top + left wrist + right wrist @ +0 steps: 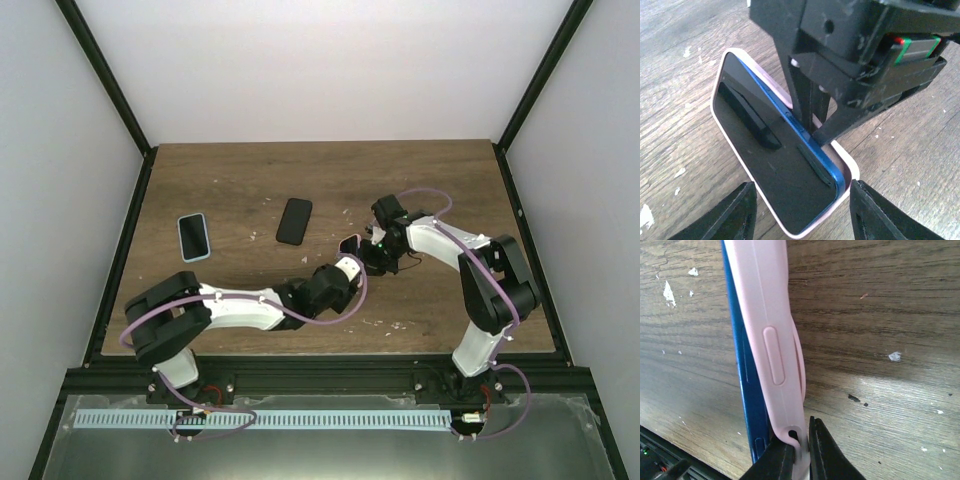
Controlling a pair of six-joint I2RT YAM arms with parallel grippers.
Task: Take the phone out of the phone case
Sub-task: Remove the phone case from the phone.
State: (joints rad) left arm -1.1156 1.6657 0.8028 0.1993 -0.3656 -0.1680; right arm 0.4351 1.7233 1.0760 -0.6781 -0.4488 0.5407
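Observation:
A blue-framed phone [775, 165] with a black screen lies in a pink phone case [847, 165] at the table's middle. The phone's right long edge stands lifted out of the case wall. My right gripper [802, 450] is shut on the pink case's [770, 315] side wall, with the blue phone [747, 375] just left of it. My left gripper [802, 212] is open and straddles the near end of the phone, with one finger [735, 215] well clear on the left. From above, the case [348, 243] sits between the left gripper [340, 268] and the right gripper [372, 250].
A phone in a light blue case [194, 236] lies at the left of the wooden table [450, 180]. A black phone or case [294, 221] lies near the middle back. White flecks mark the wood.

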